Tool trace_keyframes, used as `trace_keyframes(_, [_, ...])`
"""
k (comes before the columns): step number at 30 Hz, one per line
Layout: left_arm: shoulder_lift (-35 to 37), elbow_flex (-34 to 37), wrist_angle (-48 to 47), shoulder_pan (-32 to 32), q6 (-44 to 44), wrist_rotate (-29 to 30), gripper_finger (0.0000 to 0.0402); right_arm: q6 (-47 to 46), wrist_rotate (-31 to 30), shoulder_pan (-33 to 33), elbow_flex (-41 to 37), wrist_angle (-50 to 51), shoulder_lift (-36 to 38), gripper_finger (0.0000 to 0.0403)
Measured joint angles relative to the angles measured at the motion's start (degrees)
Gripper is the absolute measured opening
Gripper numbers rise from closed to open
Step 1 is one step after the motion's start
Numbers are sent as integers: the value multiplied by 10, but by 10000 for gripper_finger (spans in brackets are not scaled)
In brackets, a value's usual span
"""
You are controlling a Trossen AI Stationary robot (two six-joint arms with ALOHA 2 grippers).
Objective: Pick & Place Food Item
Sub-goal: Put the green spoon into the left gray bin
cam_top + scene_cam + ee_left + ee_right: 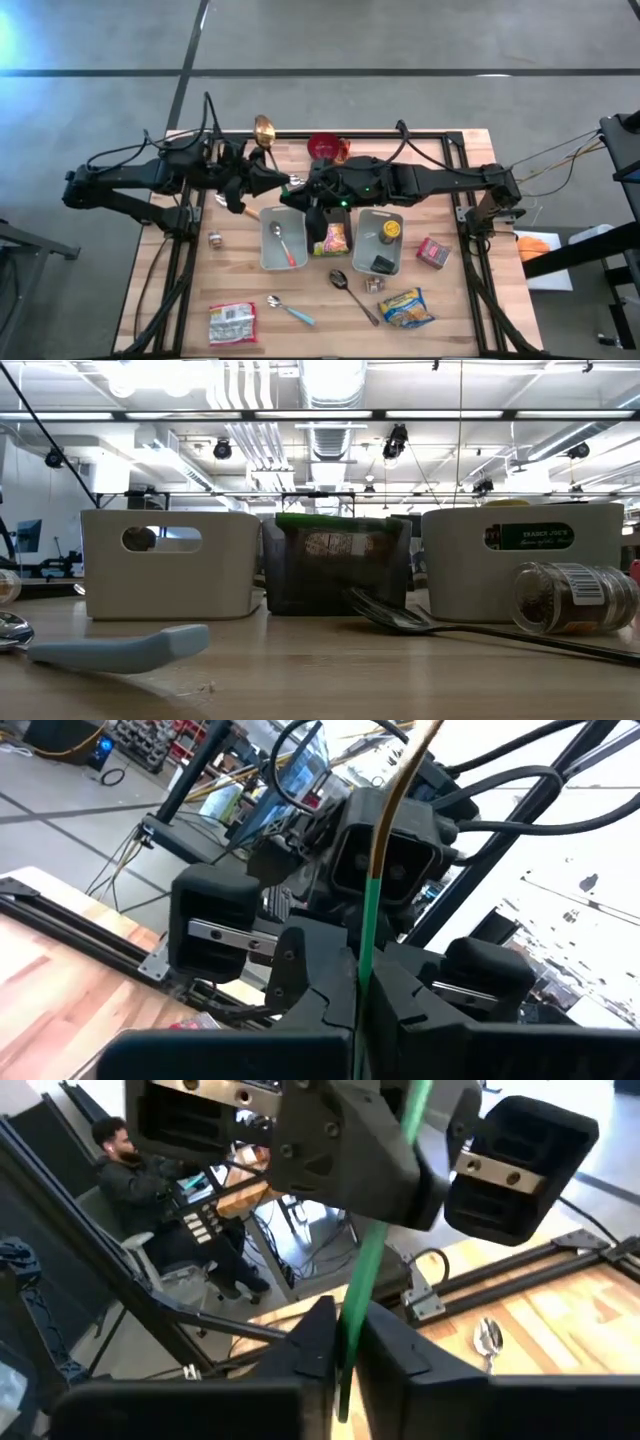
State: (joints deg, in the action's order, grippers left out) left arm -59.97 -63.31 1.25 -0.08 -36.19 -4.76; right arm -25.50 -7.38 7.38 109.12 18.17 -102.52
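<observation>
A thin green strip [366, 935], seen edge-on and turning golden brown at its upper end [400, 780], stands roughly upright in the air over the middle of the table. What it is cannot be told. My left gripper [285, 181] and my right gripper [305, 184] meet there tip to tip, both level and both shut on the strip. It also shows in the right wrist view as the green strip [370, 1250], rising past the left gripper. The low view shows neither gripper. My left gripper pinches the strip's lower green part [362, 982] between its two fingers, coming level from the table's left. The strip rises from the fingers, clear of the table. My right gripper pinches the same lower green part [350, 1330] between its two fingers, level from the table's right. The strip stands up out of the hold, slightly tilted.
Below the grippers stand two white bins [283, 238] [378, 240] with a food packet [333, 238] between them. A red bowl [326, 147] lies at the far edge. Spoons [352, 292], packets [232, 323] [405, 307] and a jar [570, 598] lie near. A person [125, 1150] sits beyond.
</observation>
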Motion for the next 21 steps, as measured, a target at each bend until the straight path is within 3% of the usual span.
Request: trace_keyframes(21, [-2,1,-53,0,-5,-12,0,-28,27,-1,4,101,13,9])
